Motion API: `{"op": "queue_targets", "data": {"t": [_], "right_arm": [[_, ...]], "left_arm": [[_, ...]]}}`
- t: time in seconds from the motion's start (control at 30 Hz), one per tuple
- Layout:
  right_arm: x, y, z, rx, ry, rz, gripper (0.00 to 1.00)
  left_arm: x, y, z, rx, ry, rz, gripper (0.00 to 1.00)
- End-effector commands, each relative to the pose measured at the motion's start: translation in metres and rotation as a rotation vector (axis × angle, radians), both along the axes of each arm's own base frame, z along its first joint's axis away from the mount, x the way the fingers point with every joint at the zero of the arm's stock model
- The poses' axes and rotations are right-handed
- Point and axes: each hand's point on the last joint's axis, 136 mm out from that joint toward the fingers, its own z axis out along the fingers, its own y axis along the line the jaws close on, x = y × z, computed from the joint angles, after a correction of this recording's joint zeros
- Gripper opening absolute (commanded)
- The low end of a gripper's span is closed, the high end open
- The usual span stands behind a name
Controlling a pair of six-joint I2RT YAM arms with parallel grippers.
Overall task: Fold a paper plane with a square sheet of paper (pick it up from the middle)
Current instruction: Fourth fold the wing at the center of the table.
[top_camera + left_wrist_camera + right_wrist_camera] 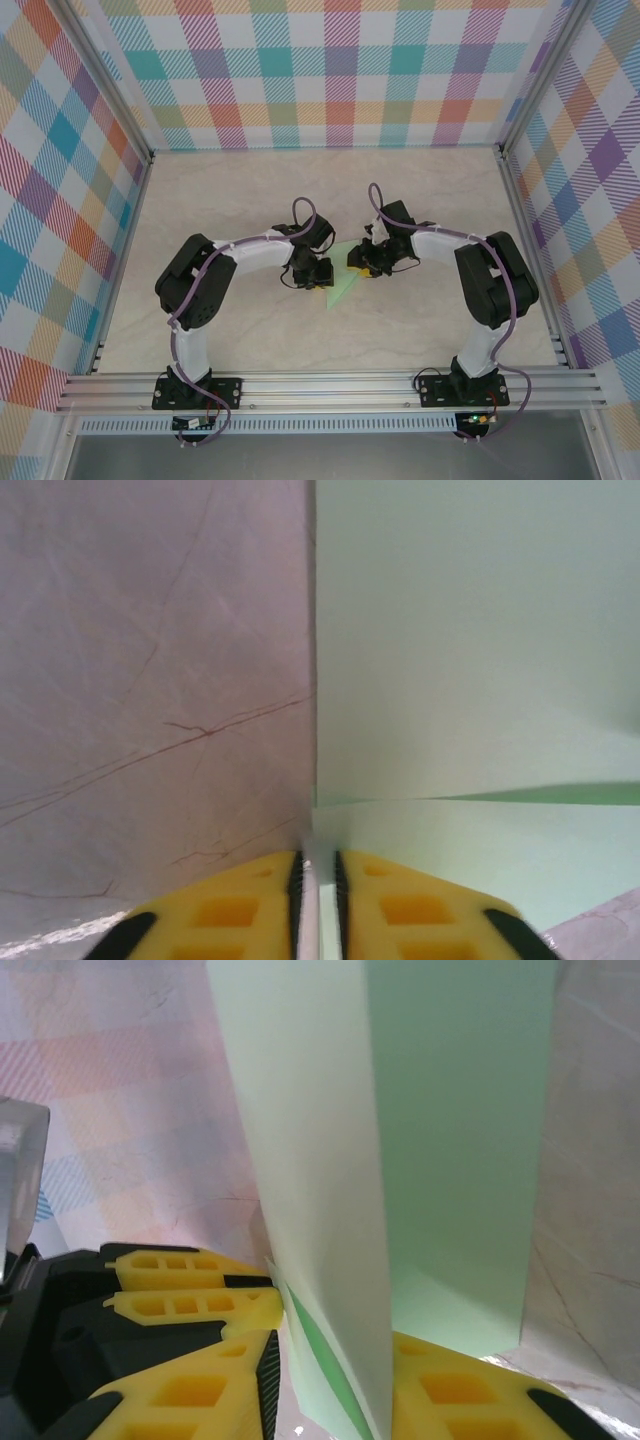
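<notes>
Pale green folded paper (340, 280) near the worktop (250, 190) middle. Edge pinched in nearly shut left fingers (265, 905). Standing between right fingers (225, 1385); held or not, cannot tell.

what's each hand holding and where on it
Pale mint-green folded paper sheet: left hand pinches its edge; right hand straddles a folded flap, grip unclear.

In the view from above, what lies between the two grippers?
The pale-green paper sheet spans the gap from left gripper to right gripper, in the top view.
</notes>
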Motion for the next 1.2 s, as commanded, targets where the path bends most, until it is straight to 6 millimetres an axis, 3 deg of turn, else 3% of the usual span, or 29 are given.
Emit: {"op": "queue_targets", "data": {"t": [0.0,0.2,0.33,0.43,0.63,0.77,0.87,1.17], "right_arm": [[0.0,0.001,0.002,0.011,-0.009,0.04,0.24],[-0.003,0.001,0.002,0.016,0.005,0.03,0.18],[-0.004,0.001,0.006,0.022,0.005,0.032,0.17],[-0.005,0.001,0.007,0.02,0.0,0.04,0.22],[-0.009,0.004,0.014,0.053,-0.027,0.093,0.29],[-0.01,0.006,0.018,0.071,-0.055,0.14,0.34],[-0.007,0.006,0.017,0.057,-0.076,0.162,0.35],[-0.009,0.016,0.022,0.127,-0.09,0.239,0.37]], "left_arm": [[0.011,0.008,0.027,-0.029,-0.101,0.028,0.27],[0.001,0.0,0.053,-0.055,-0.222,0.01,0.41],[-0.015,-0.004,0.055,0.049,-0.309,-0.011,0.44],[-0.021,-0.008,0.052,0.103,-0.364,-0.012,0.45],[-0.029,-0.017,0.039,0.166,-0.385,-0.006,0.45],[-0.024,-0.007,0.036,0.201,-0.395,0.06,0.37],[-0.02,-0.003,0.035,0.16,-0.366,0.094,0.32],[-0.004,0.004,0.032,0.068,-0.289,0.153,0.29]]}}
